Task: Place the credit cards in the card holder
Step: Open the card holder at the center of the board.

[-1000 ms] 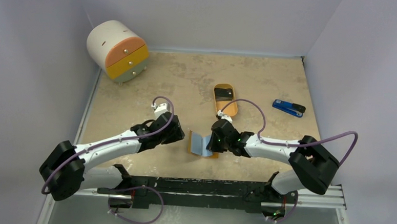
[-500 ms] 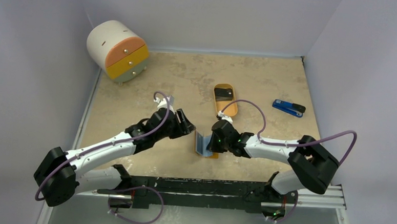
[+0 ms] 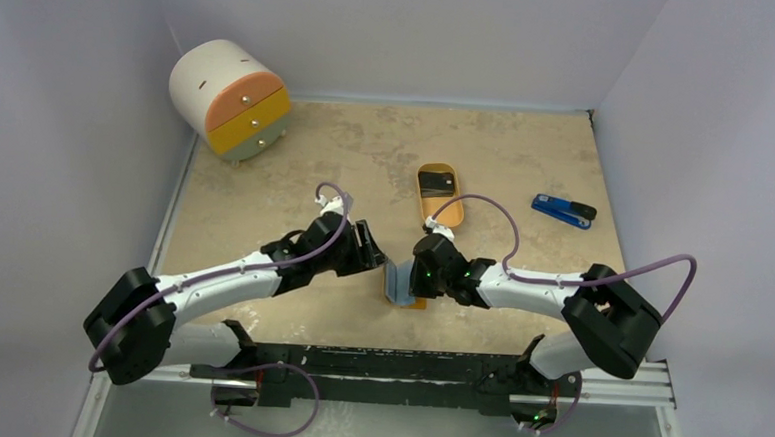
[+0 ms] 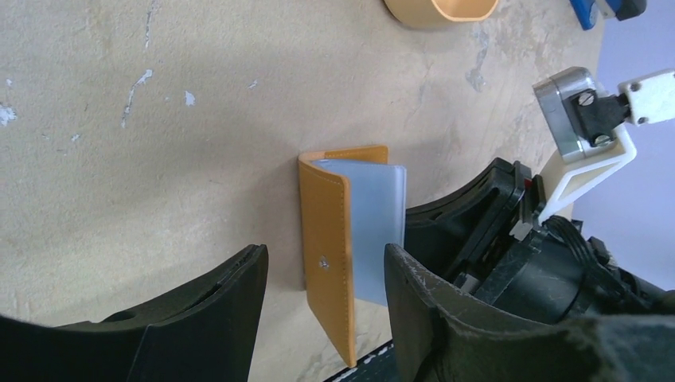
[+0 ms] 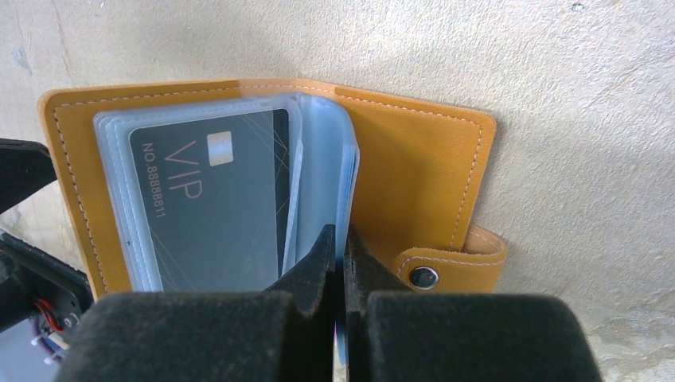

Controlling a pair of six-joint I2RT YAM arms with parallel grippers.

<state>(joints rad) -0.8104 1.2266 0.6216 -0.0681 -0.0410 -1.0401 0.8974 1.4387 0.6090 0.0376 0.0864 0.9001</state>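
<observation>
The left arm [image 3: 220, 280] and right arm [image 3: 540, 282] stretch low toward the middle of the mottled beige counter [image 3: 347, 156], which is ringed by pale walls. The left claw [image 3: 365, 247] is spread beside the half-open card holder [image 5: 414, 175]. The right claw [image 5: 342, 239] is pressed together, pinching the holder's sleeves, and a credit card [image 5: 215, 207] sits inside.

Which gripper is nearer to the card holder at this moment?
The right. The right gripper is shut on a pale sleeve of the card holder; the left gripper stands open just beside it.
</observation>
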